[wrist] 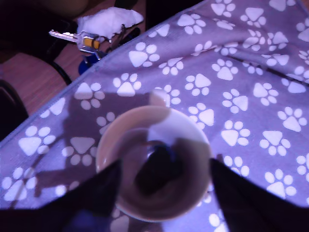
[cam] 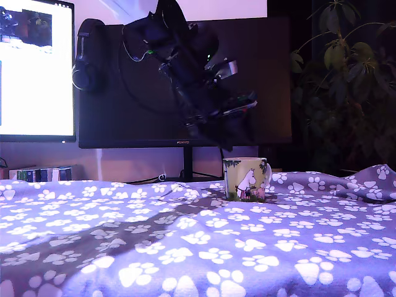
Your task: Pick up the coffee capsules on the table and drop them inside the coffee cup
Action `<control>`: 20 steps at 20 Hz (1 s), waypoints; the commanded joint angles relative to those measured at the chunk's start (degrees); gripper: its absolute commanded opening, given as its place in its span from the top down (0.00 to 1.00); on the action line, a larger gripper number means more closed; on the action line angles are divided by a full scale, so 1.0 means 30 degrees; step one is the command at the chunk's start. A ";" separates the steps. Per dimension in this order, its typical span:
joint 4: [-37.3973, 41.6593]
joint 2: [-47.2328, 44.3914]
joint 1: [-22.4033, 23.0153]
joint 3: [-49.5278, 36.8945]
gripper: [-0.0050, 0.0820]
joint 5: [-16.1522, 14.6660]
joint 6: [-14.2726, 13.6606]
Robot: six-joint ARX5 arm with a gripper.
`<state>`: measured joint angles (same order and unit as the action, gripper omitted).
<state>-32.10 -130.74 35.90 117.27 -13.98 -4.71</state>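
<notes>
The end effector [wrist: 164, 163] hangs over the coffee cup [wrist: 104, 150], its two dark fingers spread apart to either side of the rim. The cup stands on the paw-print desk [wrist: 251, 96] in front of a monitor [cam: 185, 80]. A dark shape [wrist: 153, 173] inside the cup is too dim to identify, and the monitor's small label [cam: 184, 143] is unreadable.

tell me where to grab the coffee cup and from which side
Probably the handle, coming from the exterior view's right: the coffee cup stands upright on the table with its handle sticking out that side. The hand hangs open above its mouth, so pinching the rim from above could also work.
</notes>
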 commanded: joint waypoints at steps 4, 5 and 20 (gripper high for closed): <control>0.0313 -0.0605 0.0095 0.0138 0.25 -0.0022 -0.0073; 0.0313 -0.0605 0.0095 0.0138 0.25 -0.0022 -0.0073; 0.0036 -0.0182 0.0087 0.0350 0.65 -0.0240 -0.0095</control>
<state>-31.97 -130.74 35.90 117.56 -14.33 -4.71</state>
